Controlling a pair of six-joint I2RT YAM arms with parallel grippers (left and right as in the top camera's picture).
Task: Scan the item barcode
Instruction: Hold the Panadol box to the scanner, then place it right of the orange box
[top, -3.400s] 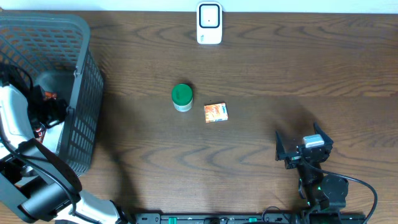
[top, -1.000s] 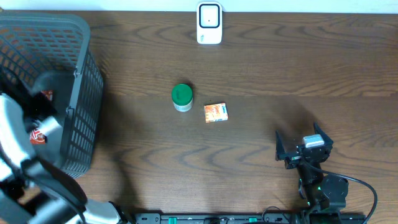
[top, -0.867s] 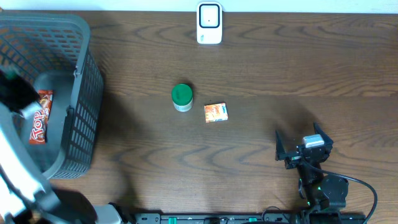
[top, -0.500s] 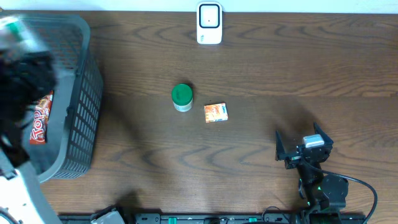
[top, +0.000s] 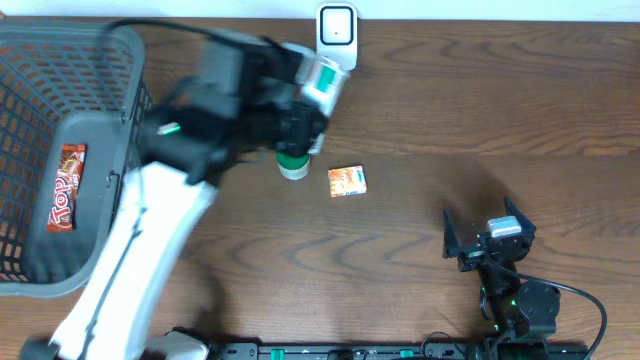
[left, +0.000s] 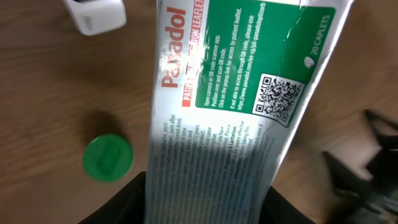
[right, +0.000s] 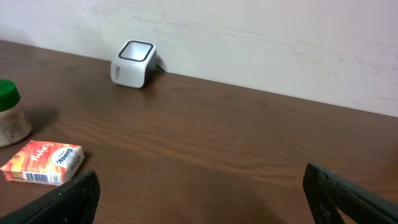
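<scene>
My left gripper (top: 305, 100) is shut on a white and green Panadol box (top: 325, 78), the item, and holds it in the air just below the white barcode scanner (top: 336, 37) at the table's far edge. The left wrist view has the box (left: 236, 106) filling the frame, its QR code and small print facing the camera, with the scanner (left: 96, 14) at the upper left. The black fingers (left: 134, 202) press both of its sides. Near the front right, my right gripper (top: 483, 232) rests open and empty.
A green-lidded jar (top: 292, 157) and a small orange box (top: 347, 180) stand mid-table, partly under the left arm. The grey basket (top: 125, 135) at the left holds a red chocolate bar (top: 66, 188). The right wrist view takes in the scanner (right: 134, 63), jar (right: 9, 112) and orange box (right: 43, 163).
The left arm has come up out of the basket with the Panadol box and swung right, to just below the scanner. The right arm has not moved.
</scene>
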